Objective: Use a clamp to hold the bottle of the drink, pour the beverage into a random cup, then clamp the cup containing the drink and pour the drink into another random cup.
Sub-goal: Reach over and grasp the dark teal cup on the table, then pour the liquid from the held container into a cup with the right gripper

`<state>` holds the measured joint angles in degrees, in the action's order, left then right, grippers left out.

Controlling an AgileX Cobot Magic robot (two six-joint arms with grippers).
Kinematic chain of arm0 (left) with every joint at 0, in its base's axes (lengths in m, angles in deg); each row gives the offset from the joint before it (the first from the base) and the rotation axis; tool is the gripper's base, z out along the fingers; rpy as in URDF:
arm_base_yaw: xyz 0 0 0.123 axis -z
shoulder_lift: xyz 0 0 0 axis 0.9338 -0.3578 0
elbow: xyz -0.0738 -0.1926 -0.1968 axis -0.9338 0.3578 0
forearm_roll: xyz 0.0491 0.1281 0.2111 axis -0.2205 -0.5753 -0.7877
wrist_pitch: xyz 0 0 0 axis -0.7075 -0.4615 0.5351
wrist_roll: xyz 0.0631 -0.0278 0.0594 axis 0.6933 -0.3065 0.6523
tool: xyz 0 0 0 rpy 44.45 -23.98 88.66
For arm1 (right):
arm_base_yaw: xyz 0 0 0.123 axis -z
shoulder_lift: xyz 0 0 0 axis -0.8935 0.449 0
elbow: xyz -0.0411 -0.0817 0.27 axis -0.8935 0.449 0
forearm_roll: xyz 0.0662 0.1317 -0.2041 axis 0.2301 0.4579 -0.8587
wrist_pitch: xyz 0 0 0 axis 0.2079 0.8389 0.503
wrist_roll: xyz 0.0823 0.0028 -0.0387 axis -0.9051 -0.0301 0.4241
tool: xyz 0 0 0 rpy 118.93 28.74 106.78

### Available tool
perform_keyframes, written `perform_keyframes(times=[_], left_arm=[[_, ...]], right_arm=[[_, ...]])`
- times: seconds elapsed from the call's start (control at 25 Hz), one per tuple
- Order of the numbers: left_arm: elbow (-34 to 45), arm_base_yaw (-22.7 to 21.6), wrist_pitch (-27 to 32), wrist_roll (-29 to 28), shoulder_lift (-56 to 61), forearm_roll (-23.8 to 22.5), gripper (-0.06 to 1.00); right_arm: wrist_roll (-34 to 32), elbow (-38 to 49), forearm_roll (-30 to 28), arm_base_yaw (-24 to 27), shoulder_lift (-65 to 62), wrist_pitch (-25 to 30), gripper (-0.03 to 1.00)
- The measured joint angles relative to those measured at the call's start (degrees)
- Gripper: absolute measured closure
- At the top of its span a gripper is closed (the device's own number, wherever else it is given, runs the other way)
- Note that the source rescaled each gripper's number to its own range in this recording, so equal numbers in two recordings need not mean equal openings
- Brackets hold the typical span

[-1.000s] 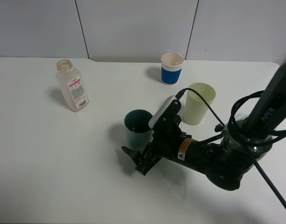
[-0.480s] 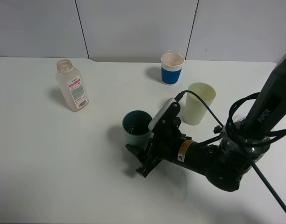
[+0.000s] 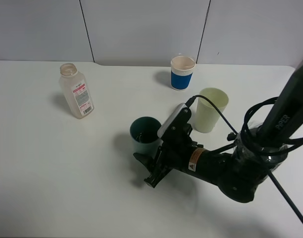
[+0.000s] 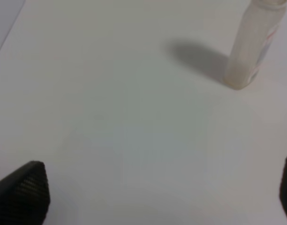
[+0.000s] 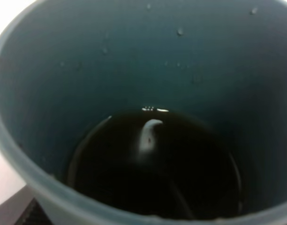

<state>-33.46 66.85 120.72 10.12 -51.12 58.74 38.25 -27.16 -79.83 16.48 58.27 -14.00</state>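
Counter (image 3: 67, 173): white, carries all items. The landmark for positions is the teal tumbler (image 3: 144, 133), which stands upright near the middle of the counter.

Right arm (image 3: 240, 168): black, reaches in low from the right of the teal tumbler and ends against that tumbler's near side.

Pale yellow-green tumbler (image 3: 211, 110): upright, to the right of the teal tumbler and a little behind it, near but apart.

Bottle (image 3: 77, 94): upright and uncapped, well apart from the teal tumbler, to its left and farther back. It also shows in the left wrist view (image 4: 251, 47).

Blue-banded white cup (image 3: 182, 74): upright, behind the teal tumbler and to its right, well apart.

Beverage (image 5: 153, 164): a dark pool in the bottom of the teal tumbler, with droplets on the inner wall above it.

Right gripper (image 3: 144, 170): jaws closed in at the teal tumbler's lower wall and apparently pinching it. The contact itself is hidden behind the gripper body.

Left gripper (image 4: 153, 197): jaws spread wide with only bare counter between them, far to the left of the teal tumbler.
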Motion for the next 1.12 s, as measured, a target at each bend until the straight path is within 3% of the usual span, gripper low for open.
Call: perform_keyframes(times=[0.36,0.6,1.12], left_arm=[[0.00,0.00,0.00,0.00,0.00,0.00,-0.06],[0.00,0.00,0.06,0.00,0.00,0.00,-0.06],[0.00,0.00,0.05,0.00,0.00,0.06,-0.06]], right_arm=[[-3.40,0.00,2.36,0.00,-10.02,0.23,0.96],[-4.32,0.10,6.75,0.89,-17.30,6.22,0.96],[-1.51,0.15,7.36,5.97,-31.17,16.05,0.96]])
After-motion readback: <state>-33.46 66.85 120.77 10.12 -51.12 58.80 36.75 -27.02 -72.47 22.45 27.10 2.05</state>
